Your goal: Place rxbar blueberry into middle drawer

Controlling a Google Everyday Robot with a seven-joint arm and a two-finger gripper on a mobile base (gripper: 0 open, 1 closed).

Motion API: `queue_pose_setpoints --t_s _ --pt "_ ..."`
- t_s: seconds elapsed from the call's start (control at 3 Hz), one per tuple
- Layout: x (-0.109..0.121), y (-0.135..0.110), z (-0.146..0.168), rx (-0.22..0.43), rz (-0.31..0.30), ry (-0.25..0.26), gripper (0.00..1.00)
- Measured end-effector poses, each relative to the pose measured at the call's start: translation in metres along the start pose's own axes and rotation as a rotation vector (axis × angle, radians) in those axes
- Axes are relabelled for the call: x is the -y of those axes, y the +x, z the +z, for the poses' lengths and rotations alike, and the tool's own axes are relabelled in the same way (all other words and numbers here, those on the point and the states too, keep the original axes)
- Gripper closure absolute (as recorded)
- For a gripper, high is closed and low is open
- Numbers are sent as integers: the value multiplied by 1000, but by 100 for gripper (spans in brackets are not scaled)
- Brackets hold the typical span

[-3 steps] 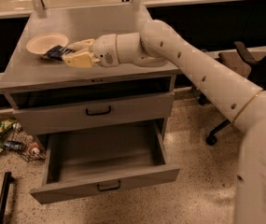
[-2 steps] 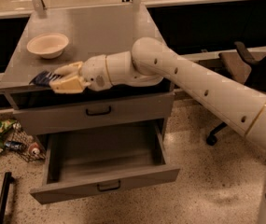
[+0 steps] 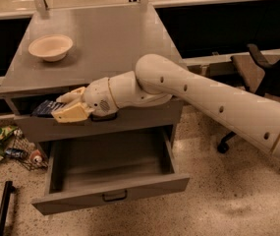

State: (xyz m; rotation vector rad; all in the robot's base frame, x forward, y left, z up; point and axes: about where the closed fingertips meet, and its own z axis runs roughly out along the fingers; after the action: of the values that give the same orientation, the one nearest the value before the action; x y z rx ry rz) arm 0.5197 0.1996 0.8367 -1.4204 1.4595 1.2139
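Observation:
My gripper (image 3: 61,106) is off the front left edge of the grey cabinet top (image 3: 105,43), level with the shut top drawer's front (image 3: 129,122). Its cream fingers (image 3: 73,113) are shut on the rxbar blueberry (image 3: 45,108), a small dark blue bar that sticks out to the left. The middle drawer (image 3: 110,168) stands pulled open just below, a wide grey tray with a narrow front panel and a dark pull handle (image 3: 115,196). The bar is above the drawer's left part, well clear of its floor.
A cream round bowl (image 3: 51,46) sits at the cabinet top's left. Litter and a wire basket (image 3: 12,146) lie on the floor at the left. An office chair (image 3: 262,77) stands at the right. A dark pole (image 3: 2,210) is at the lower left.
My gripper has carried the bar from beside the bowl on the cabinet top forward and down, past the front edge, to above the open drawer.

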Motion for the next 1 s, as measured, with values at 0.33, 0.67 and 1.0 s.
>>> queue_pose_setpoints --t_s 0.33,0.67,1.0 --pt "-1 0 2 -3 1 -5 100" --pt "-22 56 13 -78 101 -36 100" --pt "-57 126 11 -234 207 -58 100"
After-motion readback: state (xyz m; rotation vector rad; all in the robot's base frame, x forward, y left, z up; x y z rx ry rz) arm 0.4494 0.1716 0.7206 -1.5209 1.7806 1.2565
